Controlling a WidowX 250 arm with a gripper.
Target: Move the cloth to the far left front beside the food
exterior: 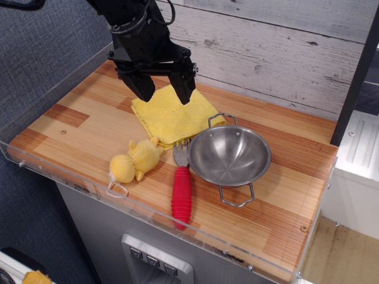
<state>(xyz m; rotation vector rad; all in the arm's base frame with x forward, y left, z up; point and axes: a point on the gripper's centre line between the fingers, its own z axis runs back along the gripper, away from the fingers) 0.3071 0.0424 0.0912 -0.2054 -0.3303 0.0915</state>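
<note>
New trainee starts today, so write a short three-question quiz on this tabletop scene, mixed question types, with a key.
1. True or false: the tool is shut on the cloth.
2. Which item lies with its head against the steel bowl? A) the food B) the red-handled fork C) a knife
3. Fill in: the food lies at the cloth's ____ edge, toward the table's front.

Key:
1. False: its fingers stand open above the cloth's back edge.
2. B: the red-handled fork has its tines beside the bowl's left rim.
3. Front: it touches or nearly touches the cloth there.
</note>
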